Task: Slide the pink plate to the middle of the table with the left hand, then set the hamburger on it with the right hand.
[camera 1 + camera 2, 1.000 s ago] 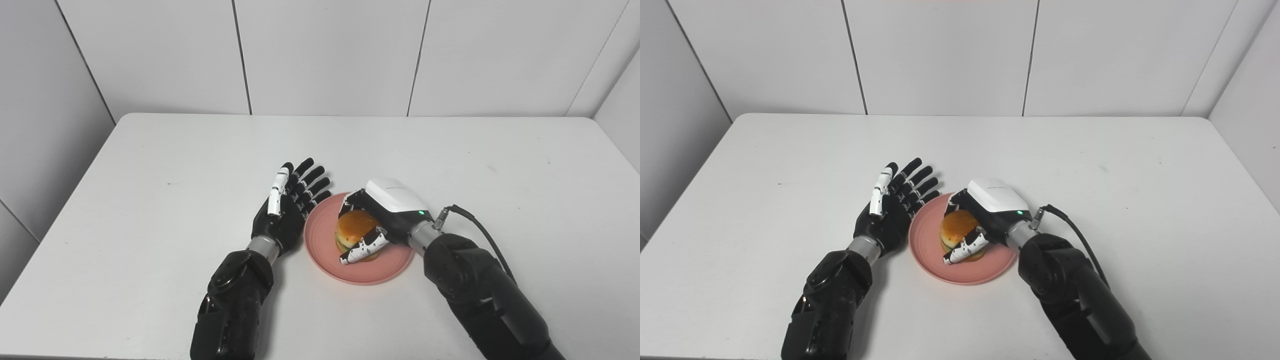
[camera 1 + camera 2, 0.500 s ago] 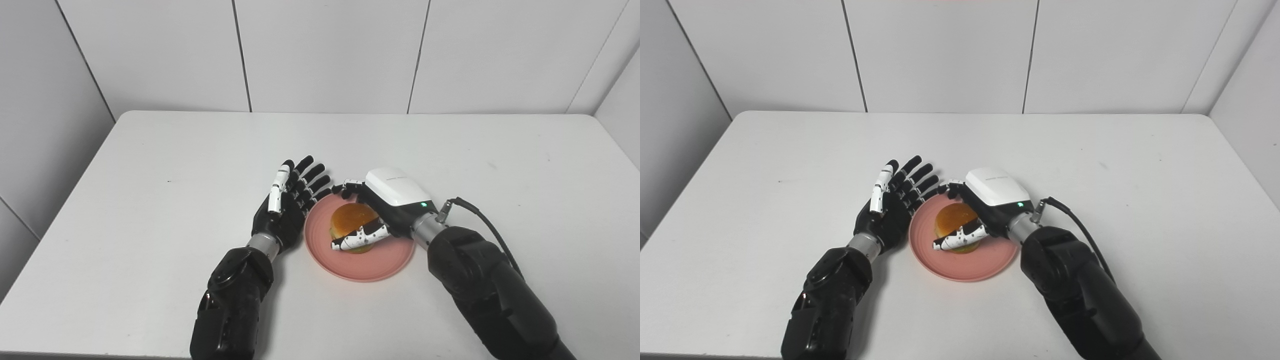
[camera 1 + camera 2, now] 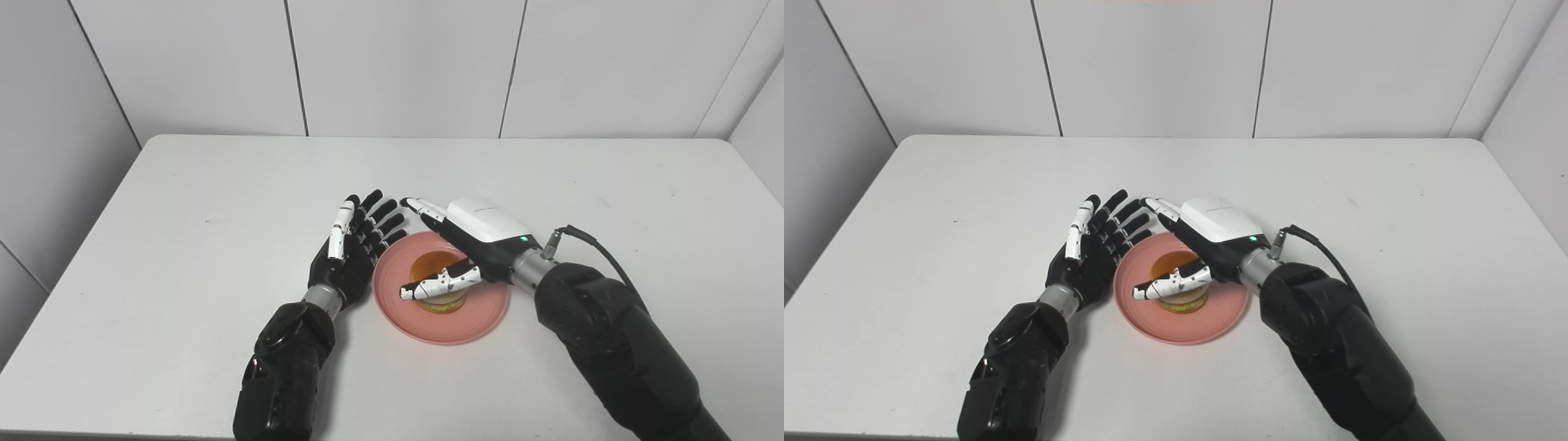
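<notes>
On the white table the pink plate sits about mid-width, toward the near edge, with the hamburger resting on it, so both steps look done and only withdrawal remains. The right hand hovers over the bun, fingers spread, gripping nothing; the left hand lies open beside the rim. Both views show much the same

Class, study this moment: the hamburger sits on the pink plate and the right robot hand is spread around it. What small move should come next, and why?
Probably lift the right robot hand up and back, clear of the hamburger. The hamburger rests on the pink plate, and the fingers are open, gripping nothing.
</notes>
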You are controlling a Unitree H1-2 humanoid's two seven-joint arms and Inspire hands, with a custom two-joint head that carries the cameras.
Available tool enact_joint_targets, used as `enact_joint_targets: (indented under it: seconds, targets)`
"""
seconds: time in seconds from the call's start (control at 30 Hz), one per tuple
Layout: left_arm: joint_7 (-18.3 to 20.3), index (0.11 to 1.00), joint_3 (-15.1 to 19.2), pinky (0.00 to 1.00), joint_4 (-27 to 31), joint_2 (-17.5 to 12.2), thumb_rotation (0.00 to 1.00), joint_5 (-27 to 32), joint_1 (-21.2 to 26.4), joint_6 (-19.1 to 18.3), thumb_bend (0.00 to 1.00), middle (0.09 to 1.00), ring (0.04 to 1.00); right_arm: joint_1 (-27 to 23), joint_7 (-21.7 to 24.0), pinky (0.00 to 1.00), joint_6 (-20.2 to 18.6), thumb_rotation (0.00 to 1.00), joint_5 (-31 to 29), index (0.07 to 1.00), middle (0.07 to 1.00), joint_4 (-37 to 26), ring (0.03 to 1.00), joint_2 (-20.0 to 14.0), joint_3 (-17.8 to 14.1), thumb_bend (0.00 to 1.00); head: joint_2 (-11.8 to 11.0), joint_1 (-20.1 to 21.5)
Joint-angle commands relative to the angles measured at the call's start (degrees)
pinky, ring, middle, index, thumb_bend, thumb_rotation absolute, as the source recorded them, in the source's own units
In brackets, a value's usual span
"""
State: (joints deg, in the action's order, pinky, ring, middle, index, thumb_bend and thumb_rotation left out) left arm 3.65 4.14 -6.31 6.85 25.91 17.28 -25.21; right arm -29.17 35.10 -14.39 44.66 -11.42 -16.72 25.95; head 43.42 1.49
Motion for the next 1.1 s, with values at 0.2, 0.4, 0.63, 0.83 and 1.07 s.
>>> enact_joint_targets:
  seconds: [0.2,0.4,0.63,0.83,1.07]
  targets:
    - [-0.76,0.918,-0.4,0.89,0.83,-0.66,1.0,0.07,0.1,-1.63,0.35,0.915,0.907,0.97,-9.86,0.73,3.56,0.81,-10.29,0.995,0.971,-0.82,0.893,2.53,-10.77,1.0,-0.07,0.65]
    - [-0.31,0.886,-0.35,0.89,2.28,-1.31,1.0,-0.91,-0.4,-1.47,0.36,0.885,0.881,5.07,-18.84,0.82,2.64,0.99,-16.71,0.956,0.927,-2.74,0.896,6.08,-19.25,0.93,-0.31,1.29]
    - [-0.32,0.9,-1.32,0.9,7.59,-2.5,1.0,-5.24,-2.3,2.46,0.35,0.9,0.89,11.03,-21.26,1.0,5.18,1.0,-32.27,1.0,1.0,0.61,0.999,8.21,-26.77,1.0,-0.67,2.35]
    - [-0.52,0.951,-4.75,0.96,11.38,-5.57,1.0,-15.57,-6.73,11.4,0.41,0.961,0.955,15.73,-26.08,1.0,5.21,1.0,-36.22,1.0,1.0,1.18,1.0,12.33,-28.32,1.0,-0.74,2.74]
    - [-2.7,0.997,-6.66,1.0,8.92,-7.19,1.0,-25.55,-10.95,25.14,0.4,1.0,1.0,20.19,-27.13,1.0,4.96,1.0,-43.97,1.0,1.0,3.27,1.0,15.34,-29.28,0.92,-0.41,2.15]
